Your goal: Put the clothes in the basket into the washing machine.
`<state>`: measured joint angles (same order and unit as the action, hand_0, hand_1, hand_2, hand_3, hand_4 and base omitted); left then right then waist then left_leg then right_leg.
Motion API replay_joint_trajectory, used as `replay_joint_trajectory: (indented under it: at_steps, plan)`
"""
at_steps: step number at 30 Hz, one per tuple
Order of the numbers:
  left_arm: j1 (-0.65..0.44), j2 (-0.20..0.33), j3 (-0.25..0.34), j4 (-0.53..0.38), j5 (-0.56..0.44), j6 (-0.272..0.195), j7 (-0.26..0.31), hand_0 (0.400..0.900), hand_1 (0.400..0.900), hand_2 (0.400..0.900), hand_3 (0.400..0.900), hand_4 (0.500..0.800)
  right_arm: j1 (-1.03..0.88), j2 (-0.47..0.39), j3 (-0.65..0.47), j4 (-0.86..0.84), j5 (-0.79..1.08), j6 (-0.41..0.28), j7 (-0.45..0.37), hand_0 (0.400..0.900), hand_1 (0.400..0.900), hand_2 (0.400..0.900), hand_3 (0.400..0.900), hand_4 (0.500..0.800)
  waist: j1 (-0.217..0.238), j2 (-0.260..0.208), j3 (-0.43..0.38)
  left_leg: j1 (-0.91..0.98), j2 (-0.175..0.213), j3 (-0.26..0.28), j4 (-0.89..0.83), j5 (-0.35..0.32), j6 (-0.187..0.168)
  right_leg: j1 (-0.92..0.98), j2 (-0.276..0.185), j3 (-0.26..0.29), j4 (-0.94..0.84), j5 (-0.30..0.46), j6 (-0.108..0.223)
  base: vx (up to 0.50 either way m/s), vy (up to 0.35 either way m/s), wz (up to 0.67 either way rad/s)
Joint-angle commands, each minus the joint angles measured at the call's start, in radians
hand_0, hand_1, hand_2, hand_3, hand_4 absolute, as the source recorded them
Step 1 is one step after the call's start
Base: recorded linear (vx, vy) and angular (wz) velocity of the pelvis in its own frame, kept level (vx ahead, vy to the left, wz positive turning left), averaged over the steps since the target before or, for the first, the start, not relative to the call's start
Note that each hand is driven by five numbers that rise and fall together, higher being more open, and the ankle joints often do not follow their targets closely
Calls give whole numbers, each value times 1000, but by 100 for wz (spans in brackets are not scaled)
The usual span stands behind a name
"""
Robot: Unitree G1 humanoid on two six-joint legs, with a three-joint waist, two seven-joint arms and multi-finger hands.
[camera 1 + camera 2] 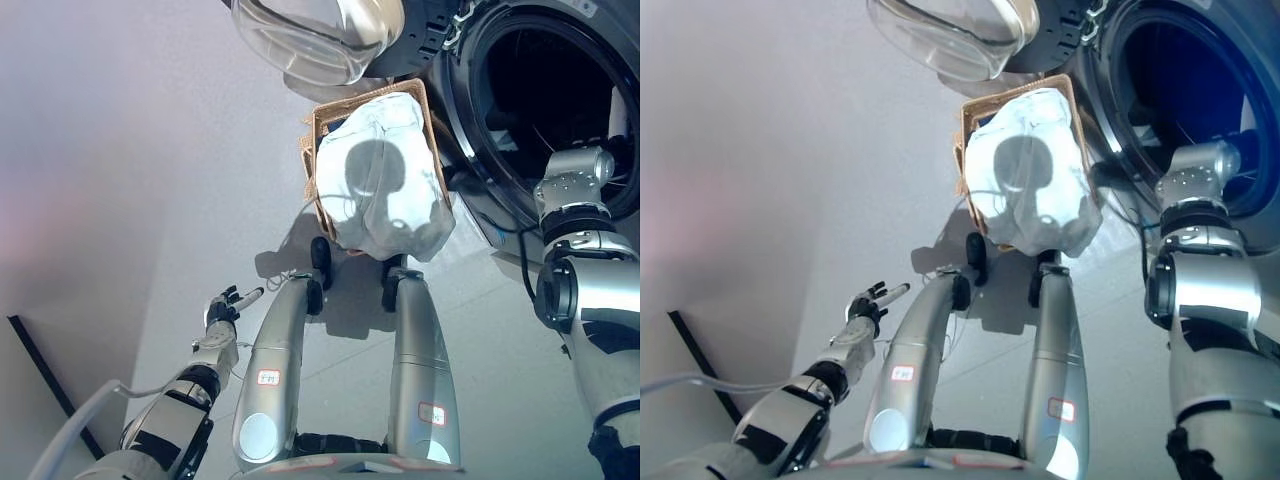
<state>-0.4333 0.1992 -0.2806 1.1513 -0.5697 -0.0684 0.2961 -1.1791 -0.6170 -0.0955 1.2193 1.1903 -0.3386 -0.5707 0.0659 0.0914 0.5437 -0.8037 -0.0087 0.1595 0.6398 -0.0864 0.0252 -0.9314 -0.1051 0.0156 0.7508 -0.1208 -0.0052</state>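
A woven basket [311,135] stands on the floor just left of the washing machine [470,130]. It is heaped with a white bundle of clothes [385,170] that spills over its near rim. The machine's round drum opening [555,70] is dark, and its glass door [310,35] is swung open above the basket. My right arm rises at the right with its wrist [575,180] at the drum's lower rim; the hand beyond it is lost in the dark opening. My left hand [225,308] hangs low at the lower left, far from the basket, fingers straight and holding nothing.
Pale grey floor [150,150] spreads to the left of the basket. A dark strip [40,365] runs along the floor at the lower left edge. The open door overhangs the space behind the basket.
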Motion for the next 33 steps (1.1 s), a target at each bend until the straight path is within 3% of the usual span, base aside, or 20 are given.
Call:
replay_joint_trajectory:
  at_steps: [1,10,19,26,33]
  plan:
    - [94,-8,-38,10,-19,4,25,900,900,900,900,800,121,-25,59,-149,-78,-59,43,900,900,900,900,800,-29,23,-127,-96,-37,-5,-89,25,-24,-57,38,-27,-23,-6,43,0,0,0]
    - [118,-7,15,21,16,6,25,900,900,900,900,800,371,102,165,-442,-414,-36,36,900,900,900,900,800,-54,2,-123,-44,-35,-7,-118,31,-23,-4,48,-31,-60,7,41,-13,15,-5]
    - [163,-29,69,63,93,36,-8,900,900,900,900,800,730,240,303,-567,-714,101,143,900,900,900,900,800,-77,-41,-133,151,-36,-24,-226,37,-23,205,54,-51,-194,42,54,20,39,-6]
    - [221,-21,81,88,234,42,-53,900,900,900,900,800,878,204,419,-348,-1108,235,190,900,900,900,900,800,-72,-71,-200,455,-48,-39,-413,66,-32,521,70,-64,-403,82,81,89,49,-7]
    - [273,6,128,150,304,49,-68,900,900,900,900,800,1006,289,346,7,-1140,319,265,900,900,900,900,800,-64,-78,-326,708,-49,-59,-617,106,-45,783,81,-74,-649,134,101,79,-2,0]
